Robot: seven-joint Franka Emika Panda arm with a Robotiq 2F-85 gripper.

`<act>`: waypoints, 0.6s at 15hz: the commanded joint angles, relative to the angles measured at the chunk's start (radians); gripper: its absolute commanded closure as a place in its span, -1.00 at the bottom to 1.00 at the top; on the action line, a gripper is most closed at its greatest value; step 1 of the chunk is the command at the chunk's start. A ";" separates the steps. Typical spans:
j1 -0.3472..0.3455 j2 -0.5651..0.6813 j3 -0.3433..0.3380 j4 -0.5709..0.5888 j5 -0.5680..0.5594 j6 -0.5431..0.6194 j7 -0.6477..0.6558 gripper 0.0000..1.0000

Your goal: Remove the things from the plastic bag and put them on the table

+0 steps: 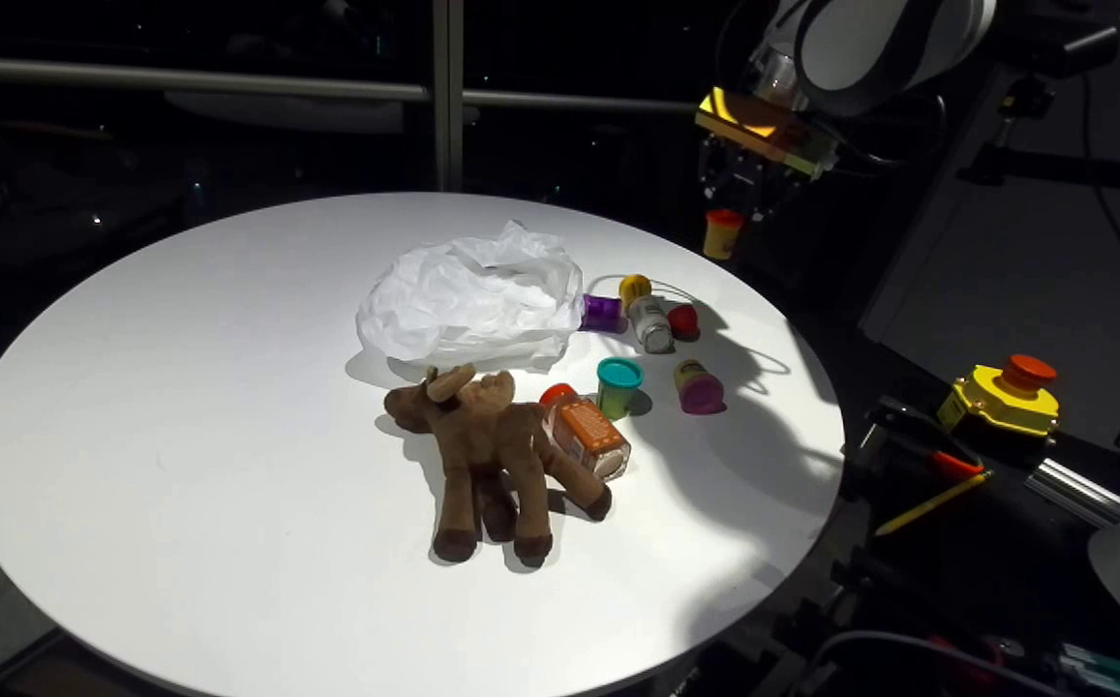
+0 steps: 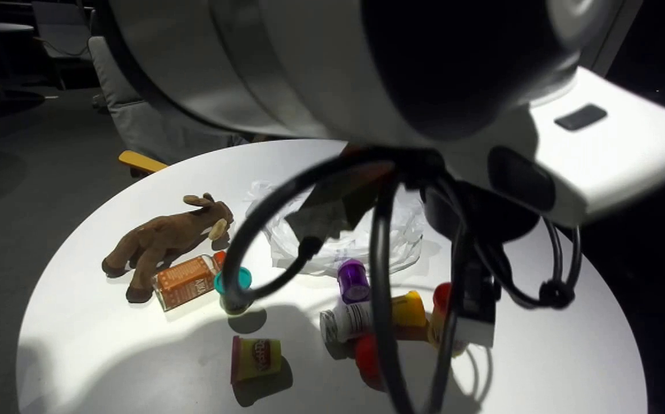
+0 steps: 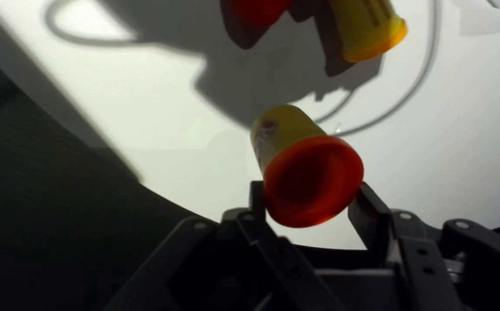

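My gripper (image 3: 309, 192) is shut on a yellow tub with a red-orange lid (image 3: 284, 125), which it grips by the lid, above the far right part of the table in an exterior view. The round white table (image 1: 211, 503) bears the crumpled plastic bag (image 1: 472, 305), whose inside is hidden. A brown plush reindeer (image 1: 492, 436) lies in front of it. Beside the bag lie a purple tub (image 1: 602, 312), a yellow tub (image 1: 634, 288), a clear bottle (image 1: 651, 324) and a red piece (image 1: 683, 320). Nearer are a teal-lidded tub (image 1: 618, 387), a pink-lidded tub (image 1: 698, 387) and an orange-labelled bottle (image 1: 590, 436).
Right of the table in an exterior view is a dark bench with a yellow box with a red button (image 1: 1005, 397) and a yellow pencil-like stick (image 1: 932, 503). A grey chair (image 2: 137, 109) stands beyond the table. Black arm cables (image 2: 381, 276) cover part of the table.
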 commanded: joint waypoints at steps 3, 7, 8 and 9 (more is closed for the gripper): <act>-0.347 -0.020 0.347 -0.105 0.229 0.153 -0.252 0.47; -0.603 0.034 0.644 -0.078 0.414 0.143 -0.428 0.47; -0.637 0.069 0.678 -0.060 0.433 0.148 -0.449 0.47; -0.669 0.094 0.704 -0.050 0.441 0.156 -0.468 0.47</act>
